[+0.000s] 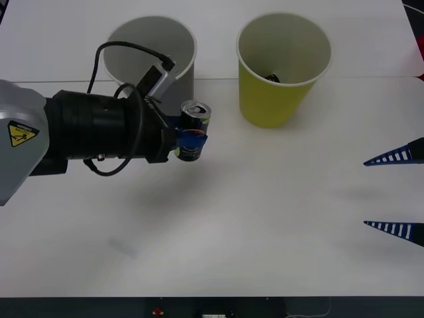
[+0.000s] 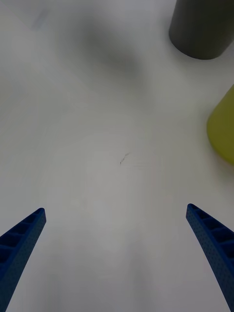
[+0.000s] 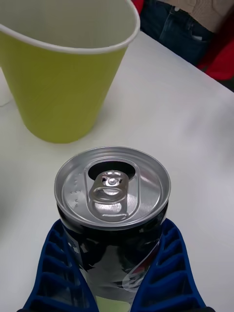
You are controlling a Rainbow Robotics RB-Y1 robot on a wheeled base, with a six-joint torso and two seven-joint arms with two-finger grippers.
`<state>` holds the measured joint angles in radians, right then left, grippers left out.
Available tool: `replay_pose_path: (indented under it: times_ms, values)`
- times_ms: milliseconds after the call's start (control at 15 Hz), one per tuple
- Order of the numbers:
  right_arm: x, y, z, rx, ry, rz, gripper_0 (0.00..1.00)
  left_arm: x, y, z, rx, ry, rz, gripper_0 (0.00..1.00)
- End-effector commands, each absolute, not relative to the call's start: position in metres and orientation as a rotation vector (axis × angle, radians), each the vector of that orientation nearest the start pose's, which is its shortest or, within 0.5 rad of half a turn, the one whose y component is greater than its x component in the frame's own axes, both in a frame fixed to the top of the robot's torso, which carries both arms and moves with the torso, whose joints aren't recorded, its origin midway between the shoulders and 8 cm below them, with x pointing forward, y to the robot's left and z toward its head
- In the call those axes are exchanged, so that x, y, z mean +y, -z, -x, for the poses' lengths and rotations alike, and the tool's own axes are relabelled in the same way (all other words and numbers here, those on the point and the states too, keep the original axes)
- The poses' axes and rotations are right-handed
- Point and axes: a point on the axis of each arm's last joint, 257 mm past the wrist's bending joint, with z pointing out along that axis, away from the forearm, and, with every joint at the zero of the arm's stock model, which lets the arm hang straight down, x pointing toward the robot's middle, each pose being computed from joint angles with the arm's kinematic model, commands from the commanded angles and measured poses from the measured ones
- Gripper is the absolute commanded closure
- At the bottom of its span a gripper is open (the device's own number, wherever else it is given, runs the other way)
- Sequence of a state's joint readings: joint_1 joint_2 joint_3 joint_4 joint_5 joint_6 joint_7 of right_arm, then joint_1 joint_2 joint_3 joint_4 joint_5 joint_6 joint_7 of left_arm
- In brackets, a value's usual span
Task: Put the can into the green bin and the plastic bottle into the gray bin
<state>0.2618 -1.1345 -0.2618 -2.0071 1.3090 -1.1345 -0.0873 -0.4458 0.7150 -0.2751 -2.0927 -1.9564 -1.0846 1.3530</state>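
Observation:
My left gripper is shut on the can, a dark drink can with a silver top and pull tab, held upright. It hangs between the gray bin and the green bin, a little in front of both. The left wrist view has the can between the blue fingers, with the green bin just beyond it. My right gripper waits open over bare table at the right edge. The plastic bottle is out of view.
A small dark object lies inside the green bin. From the right gripper the gray bin and green bin stand far off across the white table. The table's front edge runs along the bottom.

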Motion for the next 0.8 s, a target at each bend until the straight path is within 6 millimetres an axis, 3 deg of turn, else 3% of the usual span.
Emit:
replay_pose_path:
  times_ms: [67, 267, 467, 800]
  values:
    - [-0.286, 0.167, -0.341, 1.596, -0.209, 1.634, 0.00, 0.027, 0.080, -0.439, 1.823, 0.606, -1.084, 1.00]
    - [-0.286, 0.167, -0.341, 1.596, -0.209, 1.634, 0.00, 0.006, 0.054, -0.448, 1.801, 0.626, -1.108, 1.00]
    - [-0.286, 0.167, -0.341, 1.596, -0.209, 1.634, 0.00, -0.011, 0.036, -0.468, 1.793, 0.637, -1.100, 1.00]
    - [-0.286, 0.167, -0.341, 1.596, -0.209, 1.634, 0.00, -0.039, 0.004, -0.510, 1.778, 0.515, -1.130, 1.00]
